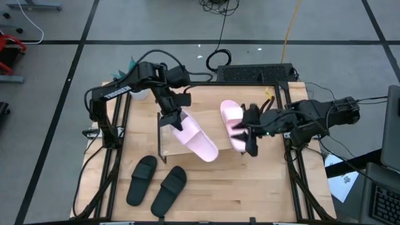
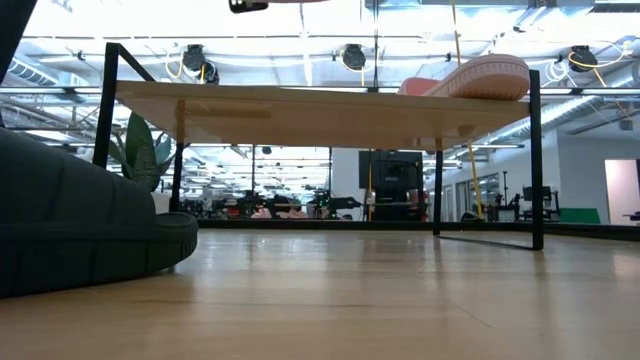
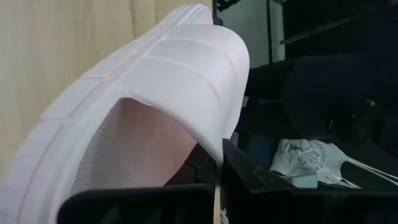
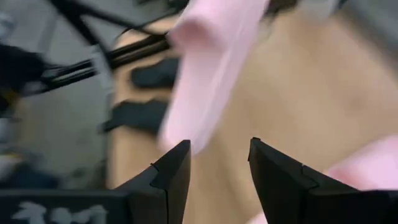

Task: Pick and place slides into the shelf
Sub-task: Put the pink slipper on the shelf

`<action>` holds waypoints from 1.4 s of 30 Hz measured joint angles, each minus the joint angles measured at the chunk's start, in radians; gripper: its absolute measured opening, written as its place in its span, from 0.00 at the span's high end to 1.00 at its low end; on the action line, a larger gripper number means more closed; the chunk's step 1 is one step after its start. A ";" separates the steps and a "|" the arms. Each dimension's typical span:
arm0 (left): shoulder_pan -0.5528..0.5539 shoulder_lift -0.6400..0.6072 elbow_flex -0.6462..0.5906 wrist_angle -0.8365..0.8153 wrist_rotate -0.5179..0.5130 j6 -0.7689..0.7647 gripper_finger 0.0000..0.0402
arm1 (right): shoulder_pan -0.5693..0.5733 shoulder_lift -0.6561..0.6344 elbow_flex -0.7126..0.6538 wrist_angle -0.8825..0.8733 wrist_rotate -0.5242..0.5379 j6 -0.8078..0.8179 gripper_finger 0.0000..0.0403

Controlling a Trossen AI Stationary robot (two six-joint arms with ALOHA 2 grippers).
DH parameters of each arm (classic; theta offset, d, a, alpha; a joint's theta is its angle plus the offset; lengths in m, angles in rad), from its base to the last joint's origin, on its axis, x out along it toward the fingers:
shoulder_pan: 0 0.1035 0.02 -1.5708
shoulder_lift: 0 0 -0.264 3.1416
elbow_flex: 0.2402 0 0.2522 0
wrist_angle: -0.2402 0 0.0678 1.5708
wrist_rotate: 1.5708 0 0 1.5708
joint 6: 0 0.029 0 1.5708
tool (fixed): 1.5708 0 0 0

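The shelf (image 1: 187, 147) stood at mid-table on the table (image 1: 250, 194). Two pink slides were at its level: one (image 1: 232, 119) lay on the top board at the right end, and the other (image 1: 195, 137) was clamped by its toe end in the left gripper (image 1: 172, 120), fingers closed on it, its heel end toward the front edge of the board. Whether that slide already rested on the board could not be told. The two black slides (image 1: 156, 182) lay on the table in front of the shelf, untouched. By this layout the task stood about one quarter to one half done, with the black pair left to place.

The right gripper (image 4: 219, 165) hovered over the right pink slide, fingers parted with nothing between them.

In the low view a dark mass filled the left side but left that end of the shelf mostly in view. The right wrist view was blurred. In the high view the right gripper partly covered its slide.
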 joint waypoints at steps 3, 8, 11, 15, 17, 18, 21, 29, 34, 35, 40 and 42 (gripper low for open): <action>0.014 0.000 0.000 0.000 -0.002 0.008 1.00 | 0.007 0.006 0.000 -0.019 -0.116 0.158 0.63; 0.030 0.000 0.000 0.000 -0.013 0.037 1.00 | 0.069 0.039 -0.008 -0.014 -0.091 0.352 0.63; 0.036 0.000 0.000 -0.001 -0.011 0.057 1.00 | 0.117 0.048 -0.058 0.014 -0.033 0.491 0.63; 0.046 0.000 0.000 0.000 -0.011 0.084 1.00 | 0.194 0.048 -0.194 0.181 0.063 0.696 0.63; 0.052 0.000 0.000 0.000 -0.008 0.091 1.00 | 0.238 0.045 -0.268 0.312 0.135 0.794 0.63; 0.055 0.000 0.000 0.000 -0.006 0.095 1.00 | 0.259 0.044 -0.302 0.379 0.166 0.840 0.63; 0.064 0.000 0.000 0.000 0.017 0.108 1.00 | 0.322 0.044 -0.396 0.593 0.247 0.946 0.63; 0.058 -0.007 0.000 0.000 0.074 0.094 1.00 | 0.429 0.043 -0.518 0.835 0.571 1.001 0.63; 0.044 -0.014 0.000 0.000 0.095 0.054 1.00 | 0.440 0.071 -0.521 0.816 0.713 0.983 0.63; 0.040 -0.013 0.000 0.000 0.095 0.046 1.00 | 0.438 0.082 -0.521 0.814 0.731 0.978 0.63; 0.033 -0.013 0.000 0.000 0.105 0.025 1.00 | 0.396 0.143 -0.521 0.846 0.754 0.958 0.63; 0.033 -0.013 0.000 -0.001 0.106 0.018 1.00 | 0.386 0.165 -0.522 0.878 0.756 0.934 0.63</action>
